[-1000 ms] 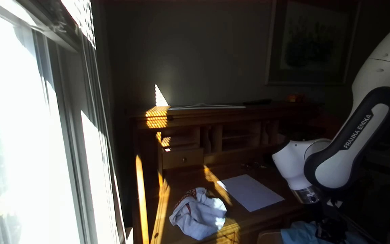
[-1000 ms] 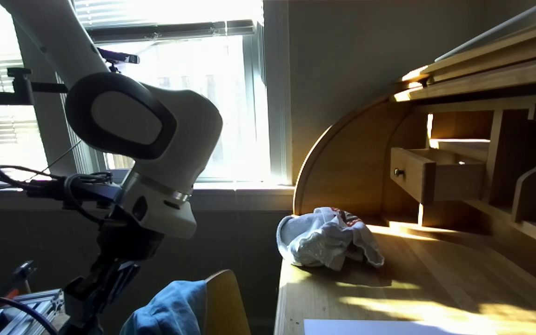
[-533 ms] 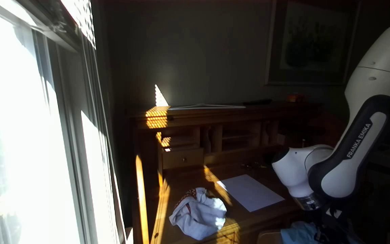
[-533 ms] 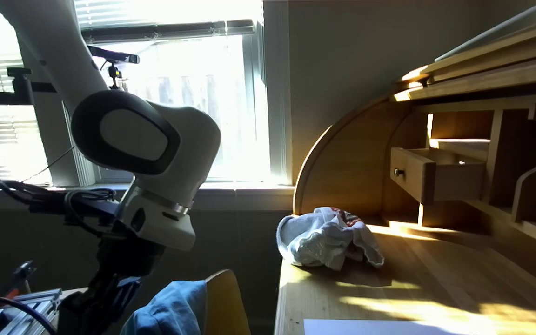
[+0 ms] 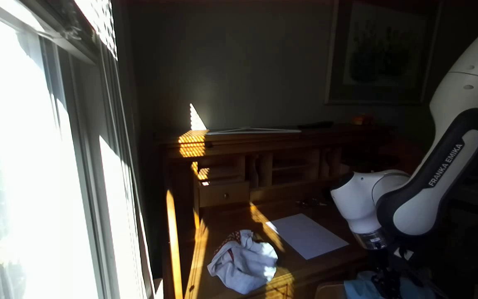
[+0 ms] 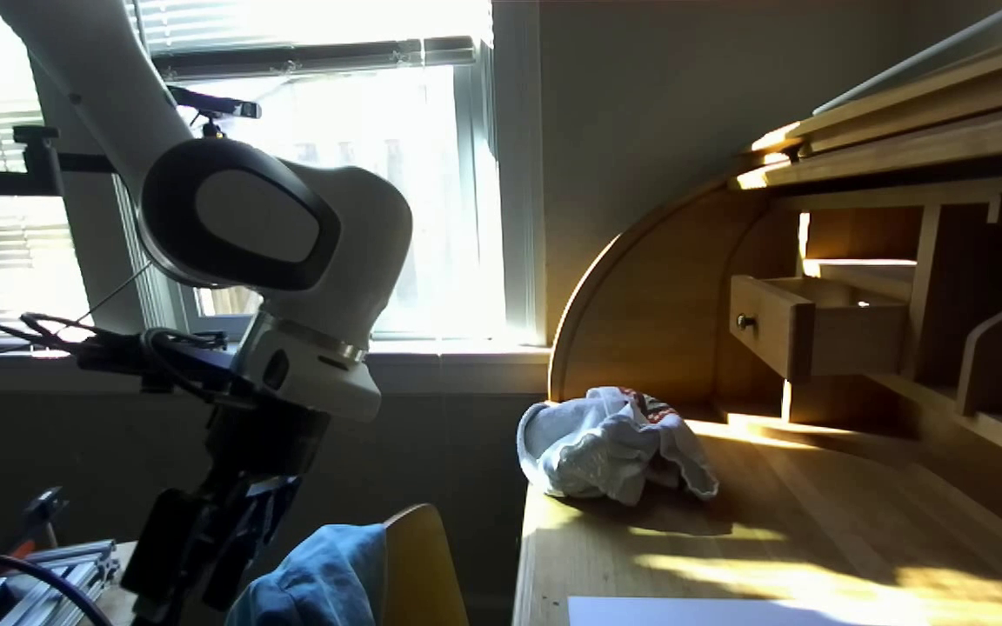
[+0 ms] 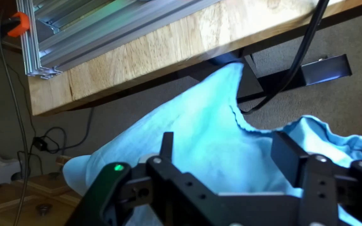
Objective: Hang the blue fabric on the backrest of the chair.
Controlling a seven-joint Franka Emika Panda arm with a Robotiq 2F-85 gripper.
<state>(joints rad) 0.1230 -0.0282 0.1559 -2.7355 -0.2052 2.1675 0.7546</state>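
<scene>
We see a wooden roll-top bench (image 6: 771, 504) in both exterior views. Beside it, a white and black robot arm (image 6: 362, 243) is bent, its lower end angled downward. Between that lower end and the bench, an exterior view shows the chair's wooden backrest (image 6: 427, 565) at the bottom edge. The blue fabric (image 6: 318, 574) is draped against this backrest, on the side away from the roll-top bench; its length slopes from the backrest's top down to the left, out of frame. In the wrist view, one tapered corner points up toward a second bench (image 7: 168, 44), with a long edge slanting to it from the lower left. On the roll-top bench lie a crumpled white cloth (image 5: 243, 265) and, apart from it, a flat sheet of paper (image 5: 307, 234). The fingers (image 7: 287, 157) stand wide apart, fabric showing between them; we cannot tell whether they touch it.
</scene>
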